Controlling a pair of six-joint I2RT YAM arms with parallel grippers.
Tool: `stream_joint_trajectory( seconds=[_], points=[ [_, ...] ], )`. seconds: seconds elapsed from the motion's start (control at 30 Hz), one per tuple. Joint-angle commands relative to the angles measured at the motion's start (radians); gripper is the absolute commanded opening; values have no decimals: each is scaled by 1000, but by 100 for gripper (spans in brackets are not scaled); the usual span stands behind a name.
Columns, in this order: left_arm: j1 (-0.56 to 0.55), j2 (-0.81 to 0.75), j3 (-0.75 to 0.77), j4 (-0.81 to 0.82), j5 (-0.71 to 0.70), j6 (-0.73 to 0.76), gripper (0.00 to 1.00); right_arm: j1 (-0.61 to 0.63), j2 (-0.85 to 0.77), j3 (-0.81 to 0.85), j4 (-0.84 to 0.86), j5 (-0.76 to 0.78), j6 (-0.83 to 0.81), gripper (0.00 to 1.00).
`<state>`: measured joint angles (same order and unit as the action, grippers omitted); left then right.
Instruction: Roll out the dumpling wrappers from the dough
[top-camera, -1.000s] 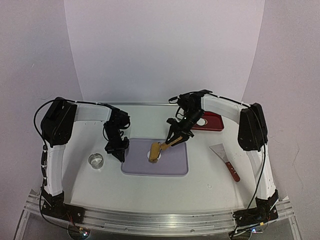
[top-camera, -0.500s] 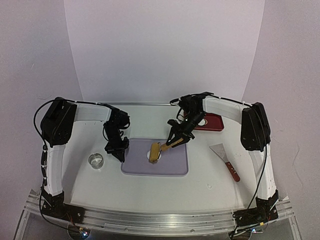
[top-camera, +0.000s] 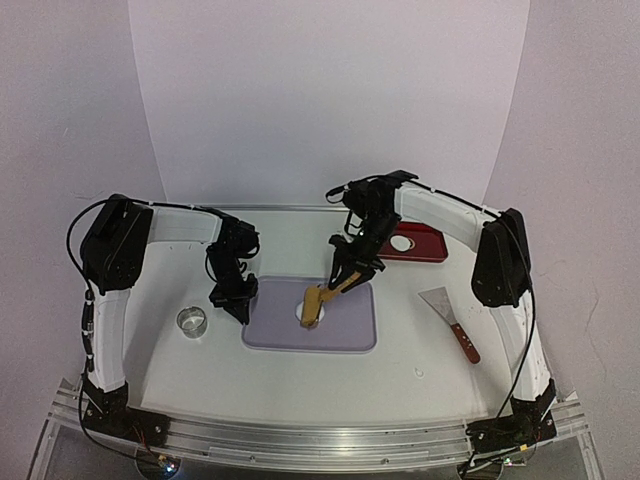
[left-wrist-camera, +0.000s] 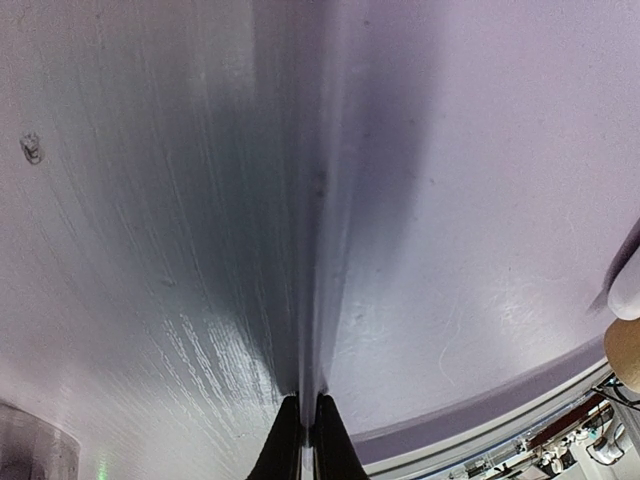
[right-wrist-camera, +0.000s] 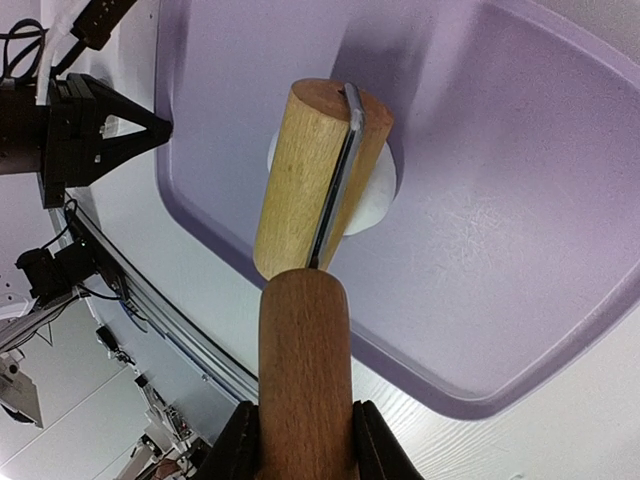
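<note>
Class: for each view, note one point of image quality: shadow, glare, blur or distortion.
Top external view: soft, even light. Left wrist view: a long dark shadow runs from the shut left gripper along the purple mat edge; the metal ring in the corner is blurred. Right wrist view: the wooden roller is sharp; the mat's rim curves from lens distortion.

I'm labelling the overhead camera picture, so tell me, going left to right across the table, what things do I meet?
metal ring cutter → left gripper → wooden roller → scraper
</note>
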<state>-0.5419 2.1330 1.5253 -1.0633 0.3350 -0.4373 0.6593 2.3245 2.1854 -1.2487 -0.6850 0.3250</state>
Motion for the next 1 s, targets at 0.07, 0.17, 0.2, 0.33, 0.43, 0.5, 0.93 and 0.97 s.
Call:
stream_joint_trajectory(
  seconds=[0.07,0.17,0.2,0.33,0.43,0.5,0.93,0.97],
  points=[
    [20,-6,-14,58,-145,19,0,28,-53,106,-83,16,96,0],
    [20,-1,-6,50,-155,33,0,27,-89,130,-55,19,143,0],
    [20,-1,-5,50,-155,34,0,27,-98,133,-44,21,165,0],
    [18,-5,-5,52,-153,37,0,27,-106,112,-29,57,245,0],
    [12,-17,-12,61,-149,38,0,30,-123,33,1,105,278,0],
    [8,-26,-19,70,-139,43,0,37,-125,-9,34,75,272,0],
    [-2,-19,1,63,-178,71,0,42,-20,-123,-86,258,223,0],
    [-1,-20,-2,65,-177,69,0,42,-7,-134,-103,290,208,0]
  ],
)
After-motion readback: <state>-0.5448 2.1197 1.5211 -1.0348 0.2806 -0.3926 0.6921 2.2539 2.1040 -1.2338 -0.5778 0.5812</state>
